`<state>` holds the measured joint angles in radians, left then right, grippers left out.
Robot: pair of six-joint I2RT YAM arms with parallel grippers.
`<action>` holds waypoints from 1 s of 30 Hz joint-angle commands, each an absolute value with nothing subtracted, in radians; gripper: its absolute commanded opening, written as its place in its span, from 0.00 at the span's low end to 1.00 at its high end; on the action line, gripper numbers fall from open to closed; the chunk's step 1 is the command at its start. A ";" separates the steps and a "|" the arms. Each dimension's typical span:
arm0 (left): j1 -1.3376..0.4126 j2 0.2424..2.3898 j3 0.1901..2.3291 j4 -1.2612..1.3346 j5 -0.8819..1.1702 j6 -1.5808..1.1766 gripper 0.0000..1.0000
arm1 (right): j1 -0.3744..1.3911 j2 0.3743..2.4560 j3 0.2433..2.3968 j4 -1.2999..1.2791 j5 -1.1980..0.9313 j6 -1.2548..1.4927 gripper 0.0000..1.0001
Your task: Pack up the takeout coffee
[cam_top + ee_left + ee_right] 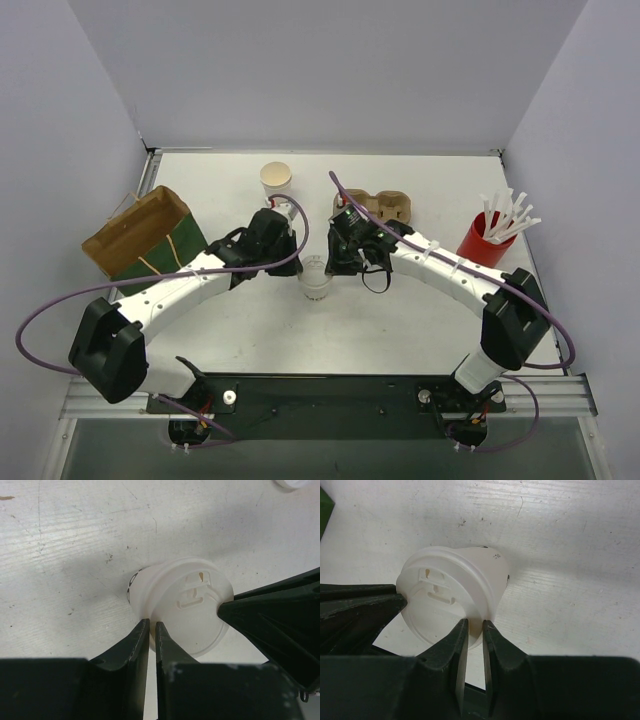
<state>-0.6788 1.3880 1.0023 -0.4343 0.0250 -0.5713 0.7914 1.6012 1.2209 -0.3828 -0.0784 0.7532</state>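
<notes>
We find the takeout coffee (315,279) standing at the middle of the table (400,330), its white lid (192,607) on, with a gripper on either side of it. Our left gripper (151,625) has its fingers drawn together to a thin slit, the tips touching the lid's rim on the side facing the left edge. Our right gripper (475,622) meets the rim on the opposite side, likewise almost closed. We cannot tell whether either one pinches the rim or only presses against it. Toward the far edge stand an open paper cup (276,178) and a cardboard carrier (385,207). A red cup of straws (487,240) sits by the right edge and a paper bag (145,235) by the left edge.
</notes>
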 commanded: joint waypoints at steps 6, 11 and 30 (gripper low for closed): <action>-0.693 1.405 0.916 -0.417 0.020 -0.601 0.17 | 0.807 1.663 1.143 -0.379 -0.055 0.767 0.12; -0.712 1.378 0.916 -0.420 0.025 -0.609 0.17 | 0.796 1.674 1.181 -0.397 -0.032 0.739 0.13; -0.750 1.324 0.950 -0.453 0.054 -0.637 0.23 | 0.773 1.839 1.448 -0.508 -0.023 0.604 0.23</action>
